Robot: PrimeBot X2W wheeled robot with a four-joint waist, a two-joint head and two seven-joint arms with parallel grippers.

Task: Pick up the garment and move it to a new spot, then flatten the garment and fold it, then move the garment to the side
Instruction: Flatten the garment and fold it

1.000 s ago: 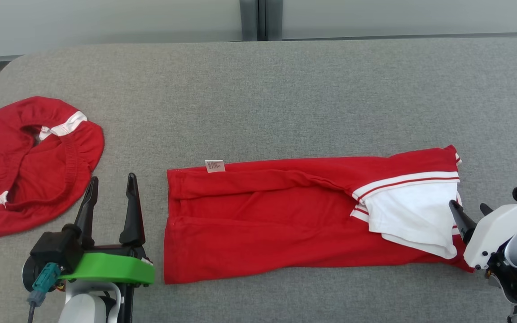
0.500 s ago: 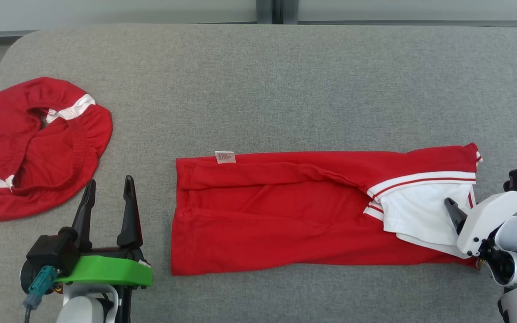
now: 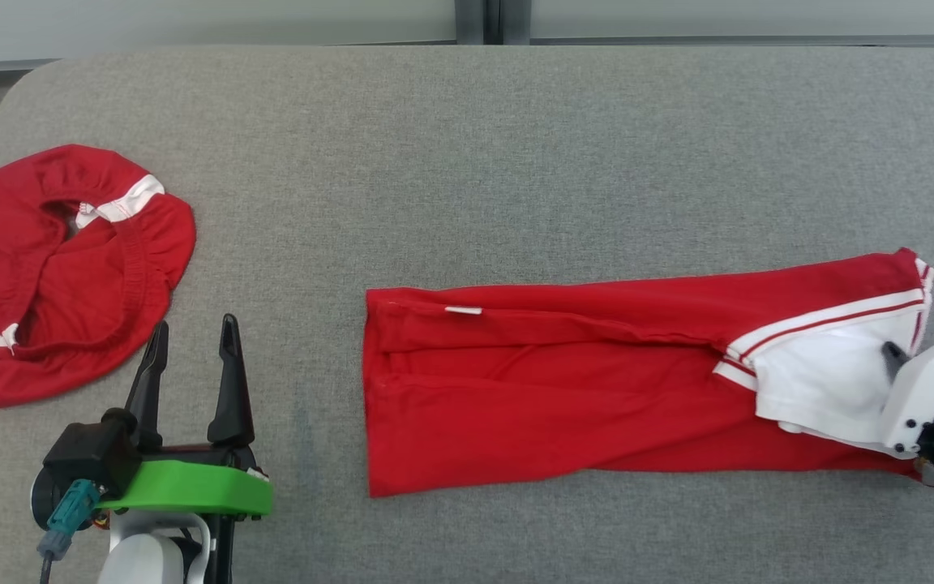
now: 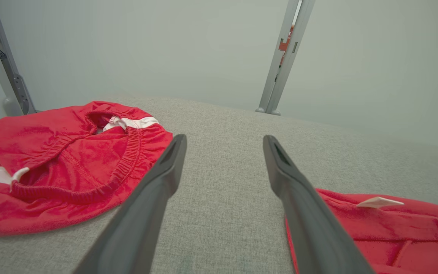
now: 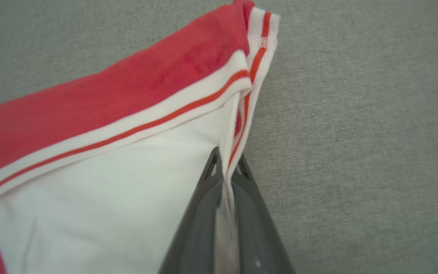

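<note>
The garment is a red piece with a white, red-striped end, folded into a long strip across the grey surface. My right gripper is shut on its white right end; in the right wrist view the striped hem runs down between the gripper's two closed fingers. My left gripper stands open at the lower left, apart from the strip. In the left wrist view its fingers point over bare fabric, with the garment's left end at the lower right.
A second red garment with white bands lies bunched at the far left, just beyond my left fingertips, also seen in the left wrist view. The grey padded surface stretches wide behind the strip. A pale wall and metal posts stand beyond.
My right gripper has closed on the white end of the garment. The whole strip has slid to the right and its small white label has flipped down. The left arm has stayed put.
</note>
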